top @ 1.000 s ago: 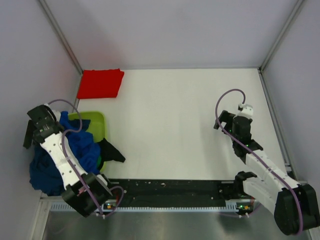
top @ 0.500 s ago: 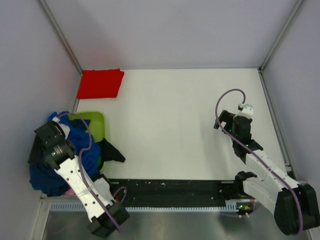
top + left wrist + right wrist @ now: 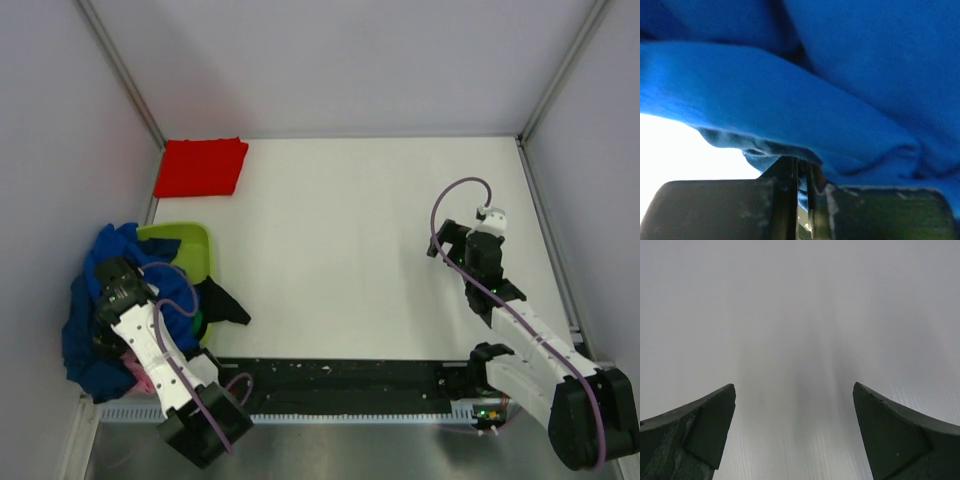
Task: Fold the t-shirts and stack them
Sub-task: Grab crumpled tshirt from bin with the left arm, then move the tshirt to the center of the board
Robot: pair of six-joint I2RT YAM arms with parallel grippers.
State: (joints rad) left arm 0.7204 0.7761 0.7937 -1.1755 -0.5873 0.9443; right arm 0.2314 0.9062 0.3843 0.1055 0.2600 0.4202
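1. T-shirts lie in two places. A red t-shirt [image 3: 200, 166] is folded flat at the far left corner of the worktop [image 3: 350, 250]. The others are heaped in and around a lime green basket [image 3: 195, 245] at the near left.
2. The left hand [image 3: 802, 172] is sunk into that heap, its fingers [image 3: 715, 210] pressed almost together. They pinch a fold of the blue t-shirt [image 3: 865, 75], and blue cloth shows in the narrow slit between them.
3. More of the blue t-shirt drapes over the fingers and fills the left wrist view.
4. The right hand [image 3: 794, 390] is spread wide and holds nothing. It hangs over bare worktop on the right side, well apart from every garment.
5. The blue t-shirt covers most of the basket and spills over its left side, leaving only the far right part of the rim in sight.
6. A dark t-shirt [image 3: 222, 302] hangs over the basket's right edge onto the worktop.
7. A bit of pink cloth [image 3: 135, 372] shows at the near edge of the heap, just beside the left arm [image 3: 165, 365].
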